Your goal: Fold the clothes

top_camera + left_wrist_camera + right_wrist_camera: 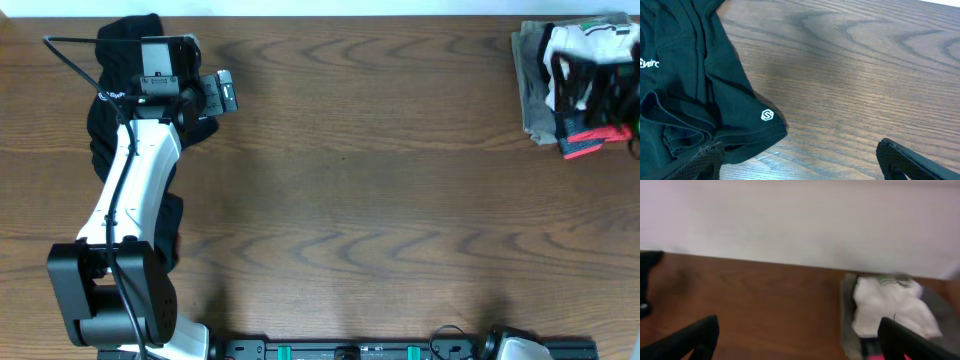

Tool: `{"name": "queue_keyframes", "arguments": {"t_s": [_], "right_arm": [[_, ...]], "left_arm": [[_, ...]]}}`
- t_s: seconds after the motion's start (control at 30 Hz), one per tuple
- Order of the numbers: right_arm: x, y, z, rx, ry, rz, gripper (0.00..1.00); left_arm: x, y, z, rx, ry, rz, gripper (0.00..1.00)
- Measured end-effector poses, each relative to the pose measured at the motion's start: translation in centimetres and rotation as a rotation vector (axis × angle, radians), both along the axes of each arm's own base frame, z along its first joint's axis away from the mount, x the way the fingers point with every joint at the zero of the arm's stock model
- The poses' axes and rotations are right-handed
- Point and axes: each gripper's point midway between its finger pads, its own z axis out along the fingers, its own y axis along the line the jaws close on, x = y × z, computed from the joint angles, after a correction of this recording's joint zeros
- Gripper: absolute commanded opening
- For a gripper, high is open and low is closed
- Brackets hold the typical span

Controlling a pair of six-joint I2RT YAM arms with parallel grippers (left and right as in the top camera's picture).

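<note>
A white garment (590,42) with a bit of green print lies bunched on top of a pile at the table's far right corner. It also shows, blurred, in the right wrist view (887,305). My right gripper (800,347) is open and empty, high above that pile. The right gripper shows, blurred, in the overhead view. My left gripper (226,92) is open and empty at the far left. In the left wrist view its fingers (800,172) straddle bare wood, the left finger at the hem of the black garment.
A black garment (122,48) with a small white logo (767,115) lies crumpled under my left arm. Folded grey (532,85), black and coral garments sit under the white one. The wooden table (380,190) spans between them.
</note>
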Motion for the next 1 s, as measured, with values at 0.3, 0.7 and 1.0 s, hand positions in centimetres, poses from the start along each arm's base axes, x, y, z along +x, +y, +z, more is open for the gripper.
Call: {"name": "queue_keyframes", "arguments": {"t_s": [0.3,0.7,1.0], "right_arm": [[-3.6,2.3,1.6,-0.085,-0.331,0.022,0.99],[-4.7,1.9,-13.9,0.056,-0.354,-0.059,0.99],[-5.9,2.0,-21.7,0.067,-0.382,-0.064,0.99]], "left_arm": [[0.0,0.0,0.0,0.000,0.000,0.000,0.98],[0.0,0.0,0.0,0.000,0.000,0.000,0.98],[0.0,0.0,0.0,0.000,0.000,0.000,0.98]]}}
